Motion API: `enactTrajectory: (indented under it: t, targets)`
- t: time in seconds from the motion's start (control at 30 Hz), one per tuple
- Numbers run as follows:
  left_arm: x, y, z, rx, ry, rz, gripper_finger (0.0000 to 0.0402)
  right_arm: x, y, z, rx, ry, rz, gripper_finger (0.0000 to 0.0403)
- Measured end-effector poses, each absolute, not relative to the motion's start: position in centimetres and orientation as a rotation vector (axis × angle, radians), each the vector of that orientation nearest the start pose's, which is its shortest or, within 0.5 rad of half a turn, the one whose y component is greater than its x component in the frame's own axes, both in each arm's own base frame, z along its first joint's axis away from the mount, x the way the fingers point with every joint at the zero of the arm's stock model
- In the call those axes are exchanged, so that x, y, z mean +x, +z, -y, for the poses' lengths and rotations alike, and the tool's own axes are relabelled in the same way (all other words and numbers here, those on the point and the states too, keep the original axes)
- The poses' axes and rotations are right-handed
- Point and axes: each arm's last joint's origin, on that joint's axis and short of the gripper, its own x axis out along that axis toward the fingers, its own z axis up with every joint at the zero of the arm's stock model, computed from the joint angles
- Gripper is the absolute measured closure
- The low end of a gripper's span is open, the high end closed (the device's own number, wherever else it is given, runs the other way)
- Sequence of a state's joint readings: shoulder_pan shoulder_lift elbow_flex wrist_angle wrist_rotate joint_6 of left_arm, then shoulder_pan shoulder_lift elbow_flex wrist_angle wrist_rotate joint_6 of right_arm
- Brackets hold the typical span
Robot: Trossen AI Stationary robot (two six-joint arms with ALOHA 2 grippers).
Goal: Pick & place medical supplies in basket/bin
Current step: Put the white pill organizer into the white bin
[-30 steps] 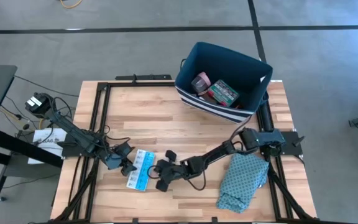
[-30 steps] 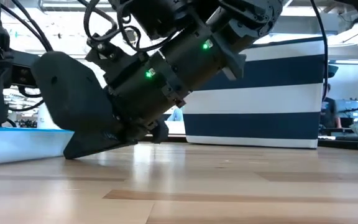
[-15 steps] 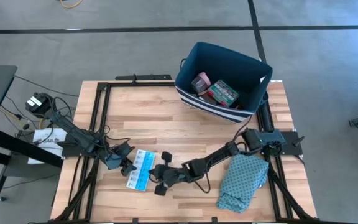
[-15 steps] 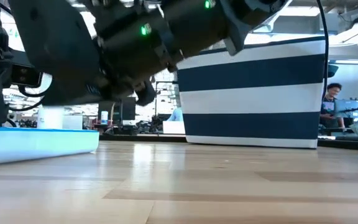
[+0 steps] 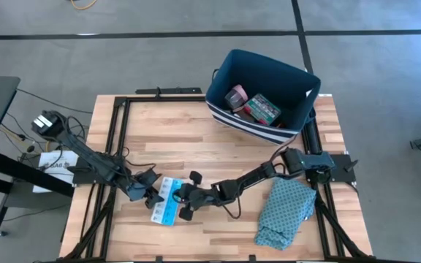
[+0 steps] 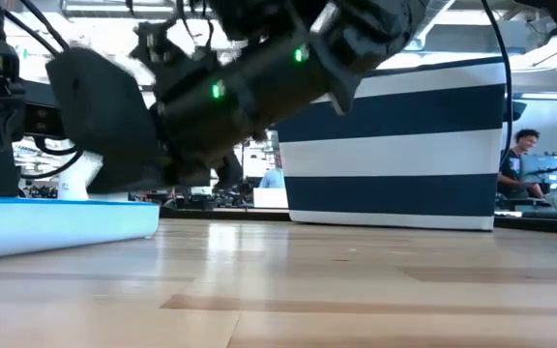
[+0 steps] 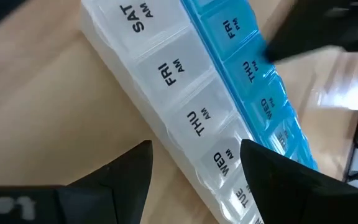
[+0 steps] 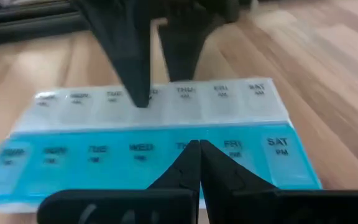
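The light-blue pill-organizer strip [image 5: 165,201] lies flat on the table near its front left, one white row and one blue row [image 7: 241,56]. My left gripper [image 5: 152,196] stands open at its left long side, with the white row [image 7: 197,124] between the fingers. My right gripper [image 5: 183,202] is shut, and its tips [image 8: 194,149] are at the middle of the blue row. The navy basket [image 5: 298,80] at the far right holds a pink tape roll [image 5: 236,96] and a green-red box [image 5: 262,108]. My left gripper's open fingers [image 7: 129,177] slant down from the table's left, either side of the white row's WED compartment [image 7: 219,163]; whether they touch it I cannot tell. My right gripper's shut fingertips come slanting from the table's right onto the blue row near THU [image 8: 180,144]; whether they touch it I cannot tell.
A teal patterned cloth [image 5: 287,212] lies at the near right by the right arm's base. The striped basket wall [image 6: 395,145] stands far behind the grippers. A person [image 6: 518,159] sits in the room beyond the table.
My right gripper, shut throughout, has lifted off the table just right of the organizer. It has gone toward the table's left, and its tips are now over the blue row. The organizer has shifted slightly toward the table's right and front.
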State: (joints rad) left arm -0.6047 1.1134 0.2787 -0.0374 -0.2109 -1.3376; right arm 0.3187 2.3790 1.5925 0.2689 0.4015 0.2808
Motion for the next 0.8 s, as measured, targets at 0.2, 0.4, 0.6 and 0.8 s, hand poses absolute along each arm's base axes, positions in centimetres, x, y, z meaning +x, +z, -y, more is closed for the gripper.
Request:
enactTrajectory:
  t: [0.2,0.4,0.6,0.8]
  targets:
    - [15.1,12.3,9.7,-0.907,0.193,-0.880,0.0171,48.7,9.5,-15.2,0.140,-0.159,-0.474,0.0403]
    - [15.1,12.3,9.7,-0.914,0.189,-0.894,0.0171,48.5,9.0,-15.6,0.144,-0.155,-0.498,0.0403]
    - [15.1,12.3,9.8,-0.927,0.194,-0.889,0.0171,48.3,8.9,-15.6,0.126,-0.150,-0.529,0.0403]
    - [15.2,12.4,9.9,-0.946,0.172,-0.874,0.0171,47.9,8.5,-15.8,0.139,-0.177,-0.585,0.0403]
